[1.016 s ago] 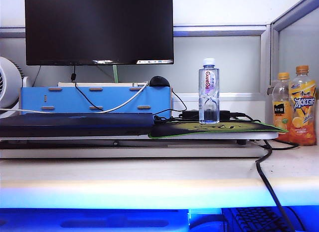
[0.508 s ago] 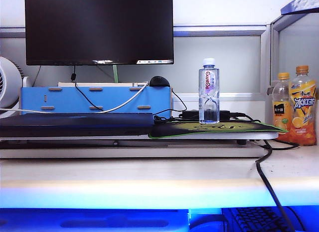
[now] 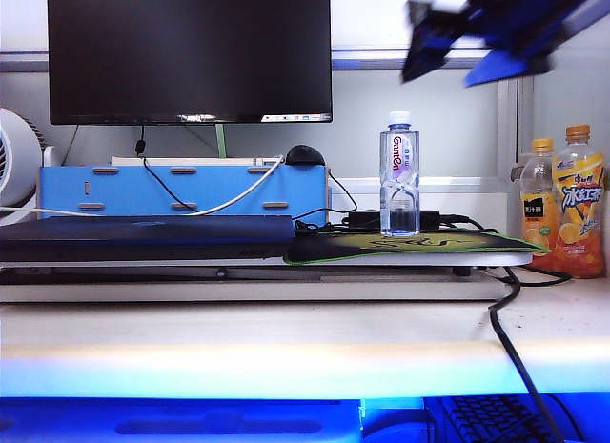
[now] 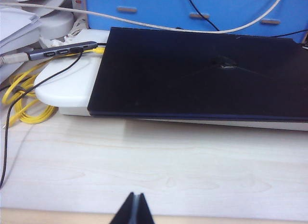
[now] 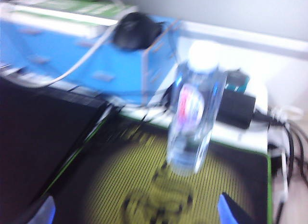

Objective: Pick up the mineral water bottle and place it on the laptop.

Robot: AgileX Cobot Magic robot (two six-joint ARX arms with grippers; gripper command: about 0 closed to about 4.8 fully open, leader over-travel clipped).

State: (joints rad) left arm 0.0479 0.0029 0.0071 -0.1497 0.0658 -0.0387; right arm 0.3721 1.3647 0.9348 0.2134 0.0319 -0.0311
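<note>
The mineral water bottle (image 3: 399,176), clear with a white cap, stands upright on the green-edged mouse mat (image 3: 419,245). In the right wrist view the bottle (image 5: 195,113) is blurred and lies ahead of my right gripper (image 5: 137,212), which is open with its fingertips (image 5: 228,209) wide apart and nothing between them. From outside, the right gripper (image 3: 416,41) is a blur high above and just right of the bottle. The laptop (image 3: 143,235) lies flat to the bottle's left. My left gripper (image 4: 136,199) is shut and empty over bare desk in front of the laptop (image 4: 202,74).
A big black monitor (image 3: 189,52) stands behind a blue box (image 3: 181,191) with a black mouse (image 3: 305,155) on top. Two orange drink bottles (image 3: 567,210) stand at the right. A black power brick (image 5: 236,104), a fan (image 3: 14,167), yellow cable (image 4: 24,96) and a USB hub (image 4: 62,50) lie around.
My right arm has swung in from the upper right corner of the exterior view and now reaches left, above the bottle. The bottle and the laptop have not moved.
</note>
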